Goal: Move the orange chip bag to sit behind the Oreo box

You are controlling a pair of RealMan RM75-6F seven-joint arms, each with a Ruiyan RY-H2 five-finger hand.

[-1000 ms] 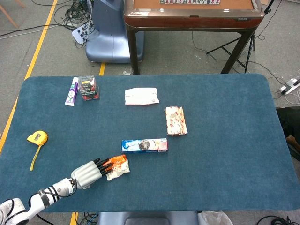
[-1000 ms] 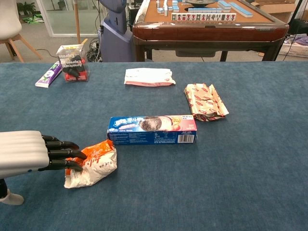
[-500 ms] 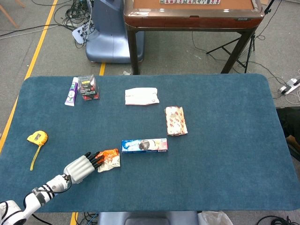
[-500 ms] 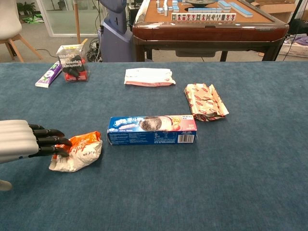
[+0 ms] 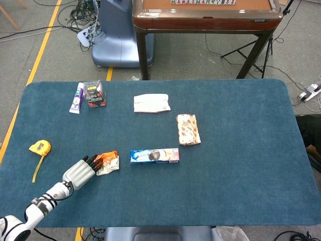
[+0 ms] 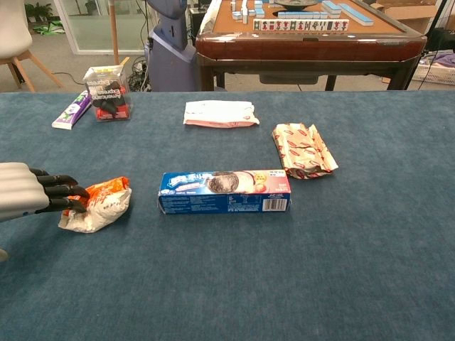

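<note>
The orange and white chip bag (image 5: 108, 162) (image 6: 97, 204) lies on the blue table, left of the Oreo box (image 5: 154, 155) (image 6: 225, 191) and apart from it. My left hand (image 5: 80, 170) (image 6: 32, 195) grips the bag's left end, its dark fingers (image 6: 62, 192) curled onto the orange part. The Oreo box lies flat, long side facing the front edge. My right hand shows in neither view.
A yellow tape measure (image 5: 39, 147) lies left of the hand. Behind the Oreo box are a white packet (image 5: 151, 103) and a red-patterned packet (image 5: 188, 129). A purple tube (image 5: 76, 98) and a clear box of black items (image 5: 94, 94) stand at the back left.
My left hand has dragged the chip bag leftward and away from the front edge, from just below the Oreo box's left end to a spot clear of the box's left side.
</note>
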